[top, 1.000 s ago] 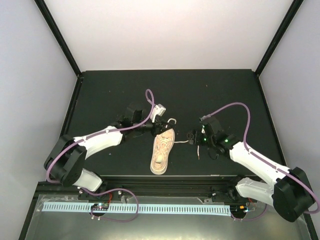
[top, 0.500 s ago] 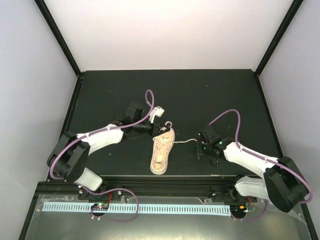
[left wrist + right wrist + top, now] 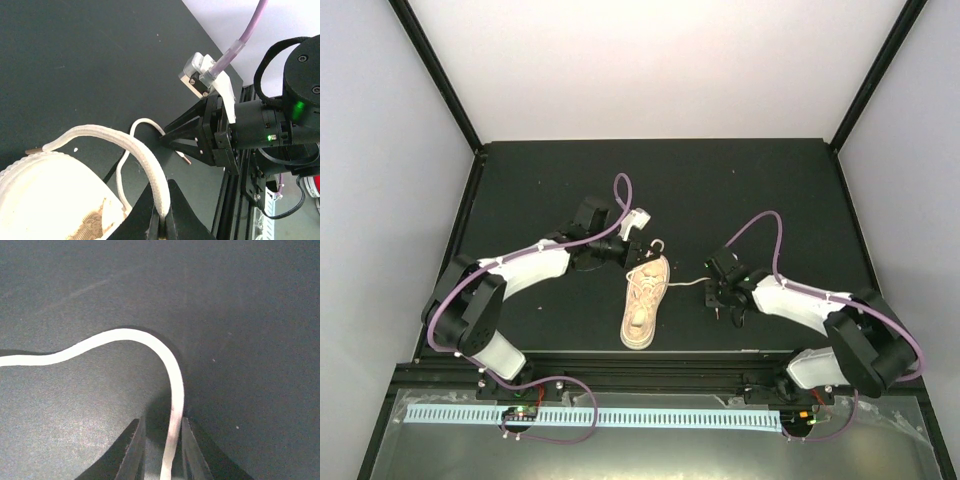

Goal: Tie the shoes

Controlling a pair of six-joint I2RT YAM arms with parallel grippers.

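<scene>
The beige shoe [image 3: 644,300] lies mid-table, toe toward the arms. My left gripper [image 3: 642,253] sits at its far end, shut on a thick off-white lace [image 3: 145,160] that arches up from the shoe [image 3: 45,200] into the jaws [image 3: 162,222]. The thin right lace [image 3: 688,283] trails from the shoe to my right gripper [image 3: 712,290]. In the right wrist view that lace [image 3: 120,337] curves down between the fingers of the right gripper [image 3: 161,426]. It touches the right finger, and a narrow gap shows beside the left one. The jaws are low on the mat.
The black mat [image 3: 770,180] covers the table, with black frame posts at the back corners. A metal rail [image 3: 650,360] runs along the near edge, just behind the shoe's toe. The right gripper [image 3: 167,140] shows close ahead in the left wrist view.
My right gripper has dropped to the mat and narrowed its jaws around the thin lace. The left gripper sank slightly, still holding its lace.
</scene>
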